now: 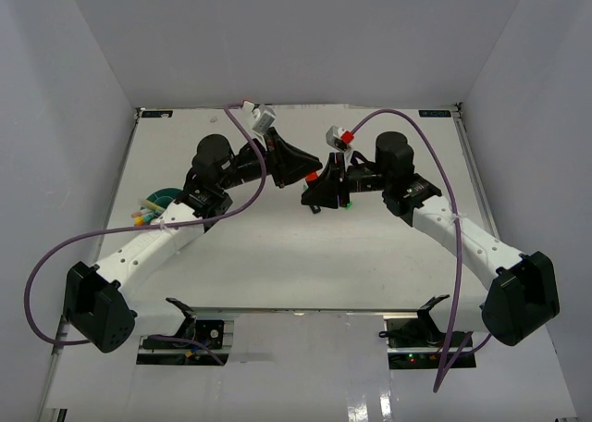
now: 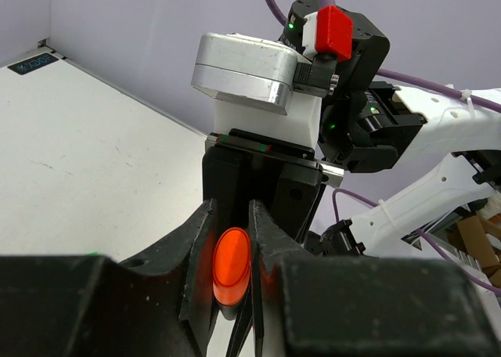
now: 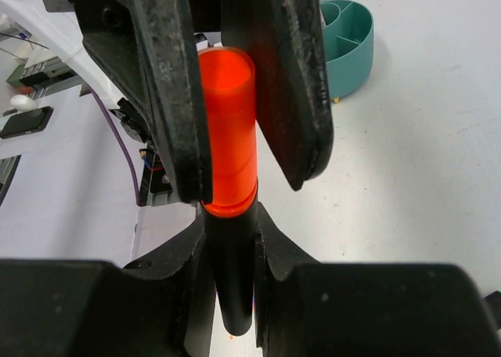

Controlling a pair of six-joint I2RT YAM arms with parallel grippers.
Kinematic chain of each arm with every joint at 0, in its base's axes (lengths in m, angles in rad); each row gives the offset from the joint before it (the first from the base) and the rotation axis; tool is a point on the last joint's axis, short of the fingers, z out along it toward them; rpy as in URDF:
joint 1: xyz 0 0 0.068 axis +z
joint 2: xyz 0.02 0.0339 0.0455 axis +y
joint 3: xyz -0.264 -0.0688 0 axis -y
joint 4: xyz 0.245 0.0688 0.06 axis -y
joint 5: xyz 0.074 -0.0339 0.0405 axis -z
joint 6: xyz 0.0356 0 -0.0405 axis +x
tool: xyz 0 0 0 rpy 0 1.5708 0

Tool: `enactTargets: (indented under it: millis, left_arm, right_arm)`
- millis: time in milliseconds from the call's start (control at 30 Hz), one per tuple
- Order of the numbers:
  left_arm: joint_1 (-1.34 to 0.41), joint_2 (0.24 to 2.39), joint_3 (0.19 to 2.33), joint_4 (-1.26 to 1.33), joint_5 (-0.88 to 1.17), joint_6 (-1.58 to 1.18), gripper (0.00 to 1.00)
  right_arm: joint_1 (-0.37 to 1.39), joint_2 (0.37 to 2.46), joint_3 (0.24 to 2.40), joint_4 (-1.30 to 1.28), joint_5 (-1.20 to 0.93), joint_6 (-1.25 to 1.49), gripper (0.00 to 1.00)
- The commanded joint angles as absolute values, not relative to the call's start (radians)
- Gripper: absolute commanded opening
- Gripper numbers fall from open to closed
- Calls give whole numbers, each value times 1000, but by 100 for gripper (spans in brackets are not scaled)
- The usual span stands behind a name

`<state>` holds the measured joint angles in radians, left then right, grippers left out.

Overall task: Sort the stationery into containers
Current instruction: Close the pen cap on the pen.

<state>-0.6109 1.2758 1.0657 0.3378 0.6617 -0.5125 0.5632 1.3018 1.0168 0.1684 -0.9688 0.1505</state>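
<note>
A short black marker with an orange cap (image 3: pixel 228 130) hangs between both arms above the middle of the table. My right gripper (image 3: pixel 232 224) is shut on its black barrel (image 3: pixel 232 279). My left gripper (image 2: pixel 232 230) is shut on the orange cap (image 2: pixel 232 259), and its dark fingers (image 3: pixel 168 99) clamp the cap from both sides. In the top view the two grippers meet tip to tip, left (image 1: pixel 313 167) and right (image 1: pixel 321 189). The teal tub (image 1: pixel 166 198) stands at the left, partly under the left arm, with coloured pens (image 1: pixel 143 217) sticking out beside it.
The teal tub (image 3: pixel 348 44) with its inner dividers shows behind the left gripper's fingers in the right wrist view. Grey walls close in the white table (image 1: pixel 277 255) on three sides. Purple cables loop over both arms.
</note>
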Motion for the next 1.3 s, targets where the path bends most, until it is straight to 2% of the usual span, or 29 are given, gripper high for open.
enactTargets:
  millis: [0, 167, 400, 800, 1267]
  left_arm:
    - [-640, 1233, 1026, 324, 715, -537, 6]
    - [-640, 1235, 1006, 351, 744, -555, 0]
    - [-643, 1220, 988, 364, 736, -588, 0]
    - [-672, 1196, 994, 207, 637, -574, 0]
    - [-680, 1224, 985, 140, 727, -542, 0]
  right_arm:
    - [563, 1292, 1065, 268, -983, 173, 8]
    - [563, 1285, 1077, 281, -1009, 175, 8]
    - [561, 1293, 1094, 310, -1017, 181, 8]
    - [560, 1321, 1192, 261, -973, 134, 8]
    - [542, 1351, 1301, 255, -1014, 115, 8]
